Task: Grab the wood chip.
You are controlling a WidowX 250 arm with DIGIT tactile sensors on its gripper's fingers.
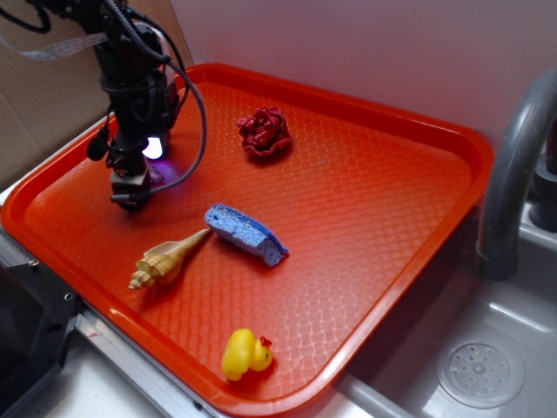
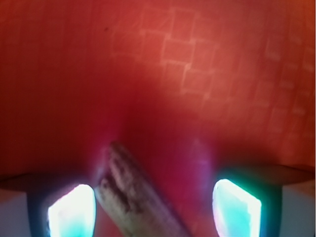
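Gripper (image 1: 130, 198) in the exterior view stands at the upper left of the frame, low over the red tray (image 1: 392, 218), close to the tray's left rim. Its tips are dark and small there, so this view does not show how far the jaws are parted, and the wood chip shows as a small purple-lit piece beside the tips. Four other things lie on the tray, one of each: a dark red rose-shaped piece (image 1: 265, 132) at the upper middle, a blue sponge (image 1: 246, 233) in the centre, a tan seashell (image 1: 165, 259) just left of the sponge with its tip almost touching it, and a yellow duck (image 1: 244, 353) near the bottom rim. The right half of the tray is bare. A grey faucet (image 1: 513, 165) at the right edge is cut off by the frame.

In the wrist view the picture is blurred. Two glowing fingertips (image 2: 71, 212) sit in the lower corners, well apart, so the claw is released. The wood chip (image 2: 133, 197) lies at the bottom centre, between them but nearer to the left fingertip, slanting, its lower end cut off by the frame. Neither fingertip is clearly touching it.
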